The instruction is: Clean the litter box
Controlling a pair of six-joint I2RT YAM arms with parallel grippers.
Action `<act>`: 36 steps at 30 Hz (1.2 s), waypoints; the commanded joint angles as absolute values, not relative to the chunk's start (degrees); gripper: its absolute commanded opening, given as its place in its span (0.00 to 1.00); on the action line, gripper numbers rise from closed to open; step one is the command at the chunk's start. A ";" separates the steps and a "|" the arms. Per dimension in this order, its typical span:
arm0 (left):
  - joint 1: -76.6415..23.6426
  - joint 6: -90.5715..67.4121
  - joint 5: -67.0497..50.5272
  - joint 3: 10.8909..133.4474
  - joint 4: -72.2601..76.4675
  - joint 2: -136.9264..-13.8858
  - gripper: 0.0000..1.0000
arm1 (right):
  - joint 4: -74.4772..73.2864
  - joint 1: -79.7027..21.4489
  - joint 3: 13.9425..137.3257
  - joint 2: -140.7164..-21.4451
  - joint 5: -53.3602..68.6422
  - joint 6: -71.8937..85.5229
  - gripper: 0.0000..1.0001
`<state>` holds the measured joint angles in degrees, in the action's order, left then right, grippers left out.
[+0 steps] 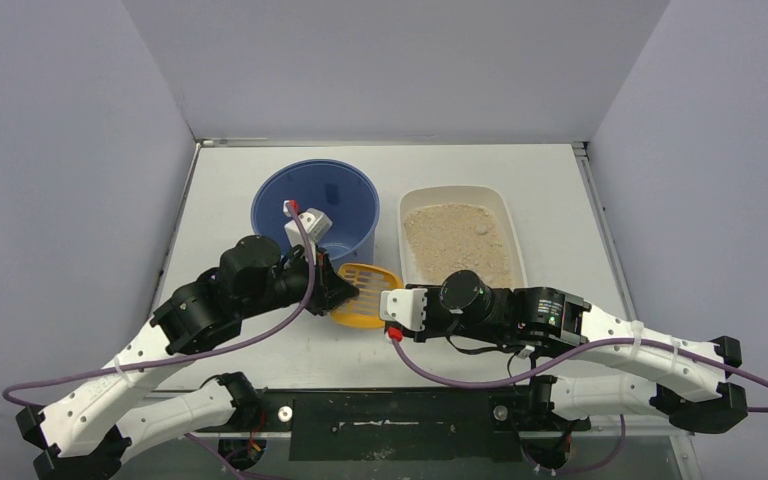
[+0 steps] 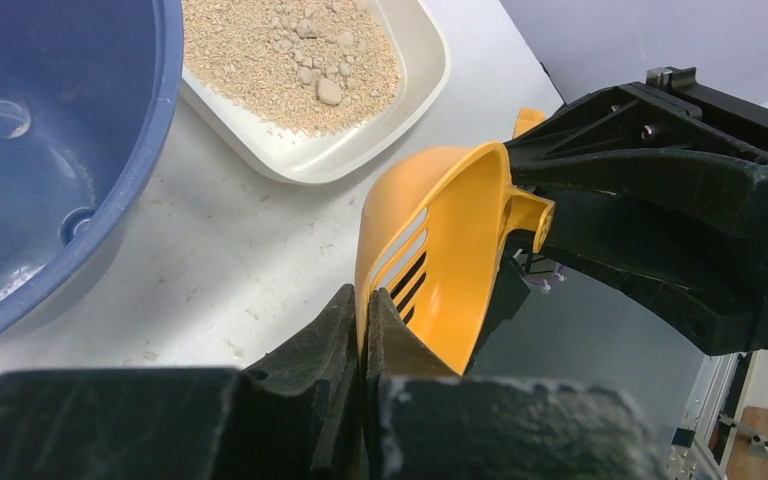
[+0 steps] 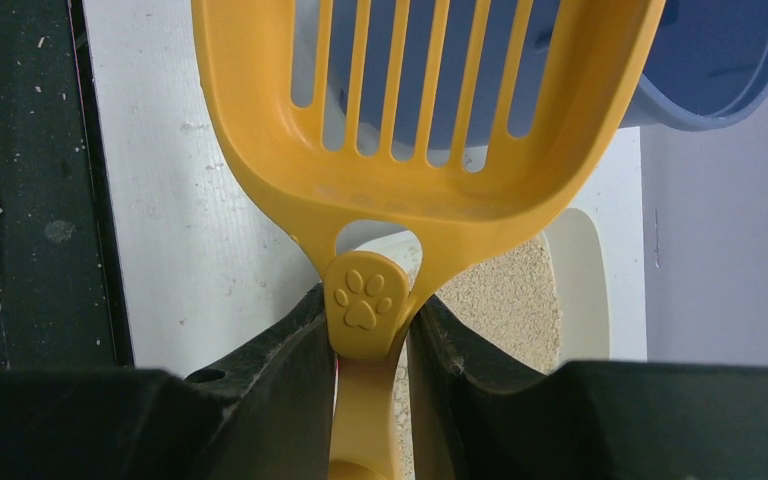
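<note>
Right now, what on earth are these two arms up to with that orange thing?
Both arms are gripping one orange slotted scoop. The left gripper pinches the edge of its bowl, and the right gripper clamps its handle. The scoop is held between the blue bucket and the litter box, and it looks empty. Clumps lie in the litter, so the cleaning isn't finished.

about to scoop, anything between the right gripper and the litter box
Nothing visible: only bare table lies between the scoop in the right gripper and the litter box. The blue bucket stands aside, left. The left gripper also pinches the scoop's rim.
</note>
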<state>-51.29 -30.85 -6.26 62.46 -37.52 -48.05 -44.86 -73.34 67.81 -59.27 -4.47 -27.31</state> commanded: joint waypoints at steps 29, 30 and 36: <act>-51.18 -24.10 -6.07 60.35 -25.52 -43.08 0.00 | -23.21 -73.42 64.07 -43.37 -18.71 5.85 0.98; -51.01 -23.96 -6.61 60.23 -24.52 -43.41 0.00 | -22.28 -73.25 63.87 -43.40 -18.35 6.84 0.98; -45.55 -24.23 -13.09 59.34 -18.27 -45.09 0.00 | -18.73 -69.87 63.79 -46.06 -13.72 10.31 0.98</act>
